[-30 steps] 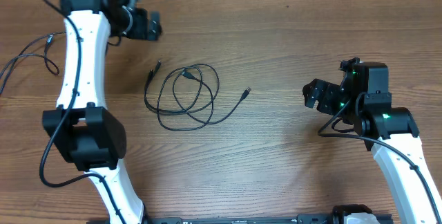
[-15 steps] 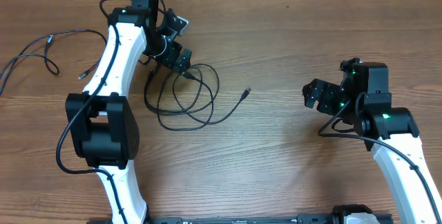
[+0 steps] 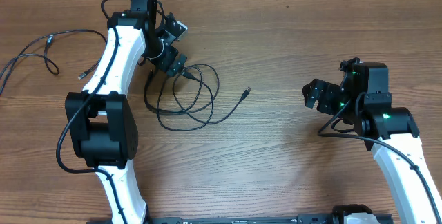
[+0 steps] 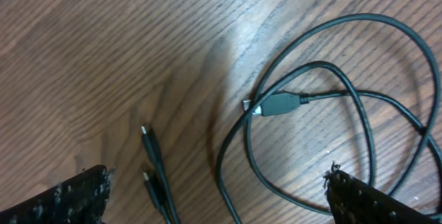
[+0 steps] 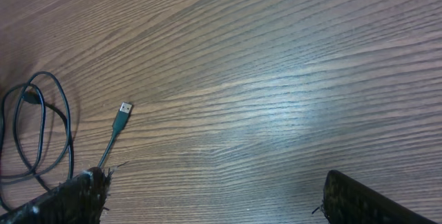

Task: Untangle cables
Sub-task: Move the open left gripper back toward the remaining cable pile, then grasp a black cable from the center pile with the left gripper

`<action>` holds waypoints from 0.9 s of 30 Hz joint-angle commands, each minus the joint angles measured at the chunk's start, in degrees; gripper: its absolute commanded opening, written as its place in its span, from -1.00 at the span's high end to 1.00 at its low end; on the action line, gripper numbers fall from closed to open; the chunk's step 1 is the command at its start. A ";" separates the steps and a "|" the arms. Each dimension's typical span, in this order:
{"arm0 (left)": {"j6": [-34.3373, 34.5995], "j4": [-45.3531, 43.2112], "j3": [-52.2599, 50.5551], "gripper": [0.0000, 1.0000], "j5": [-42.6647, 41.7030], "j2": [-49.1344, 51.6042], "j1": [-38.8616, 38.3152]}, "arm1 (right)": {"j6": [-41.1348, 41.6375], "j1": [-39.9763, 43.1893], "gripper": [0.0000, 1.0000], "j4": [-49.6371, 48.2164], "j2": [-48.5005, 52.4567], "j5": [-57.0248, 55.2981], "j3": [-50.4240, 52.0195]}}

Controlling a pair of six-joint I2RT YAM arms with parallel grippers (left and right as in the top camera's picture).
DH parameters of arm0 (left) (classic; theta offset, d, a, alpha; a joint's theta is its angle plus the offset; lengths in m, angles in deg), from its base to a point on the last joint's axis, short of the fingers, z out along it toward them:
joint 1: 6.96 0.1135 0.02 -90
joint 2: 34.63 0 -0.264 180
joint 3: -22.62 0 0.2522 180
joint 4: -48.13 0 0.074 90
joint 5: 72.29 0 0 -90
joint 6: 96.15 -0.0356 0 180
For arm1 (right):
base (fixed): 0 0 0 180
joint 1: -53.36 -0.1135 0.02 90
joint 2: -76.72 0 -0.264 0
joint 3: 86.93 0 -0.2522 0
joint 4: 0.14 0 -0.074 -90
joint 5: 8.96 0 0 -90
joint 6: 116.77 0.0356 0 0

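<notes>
Cables [image 4: 280, 104] lie looped on the surface directly below the wide-open left gripper [image 4: 219, 198], apparently lining up a grasp; next it must lower onto one strand. Right gripper [image 5: 210, 196], open, hovers well apart.

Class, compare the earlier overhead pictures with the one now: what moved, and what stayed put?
The left arm swung over to the cables, its jaws open above their upper loops, holding nothing. The cables, the right arm and its open jaws stayed as they were.
</notes>
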 commanded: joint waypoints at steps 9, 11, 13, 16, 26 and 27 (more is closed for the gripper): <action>-3.08 -0.83 -0.66 -0.93 2.25 1.20 0.33 | 0.02 0.09 -0.95 0.04 0.09 0.28 0.28; -3.06 -0.87 -0.70 -0.96 2.23 2.08 0.33 | 0.02 0.09 -0.95 0.22 0.09 0.31 0.28; -2.99 -1.40 -0.70 -0.96 2.21 3.08 0.33 | 0.00 0.09 -0.95 0.50 0.09 0.28 0.28; -2.51 -2.03 -0.70 -0.96 2.12 4.17 0.33 | 0.00 0.09 -0.94 0.61 0.09 0.28 0.28; -2.51 -2.69 -0.72 -0.73 2.80 8.17 0.33 | 0.00 0.09 -0.93 0.70 0.09 0.28 0.28; -2.51 -2.73 -0.72 -0.68 2.80 8.72 0.33 | 0.00 0.09 -0.93 0.70 0.09 0.28 0.28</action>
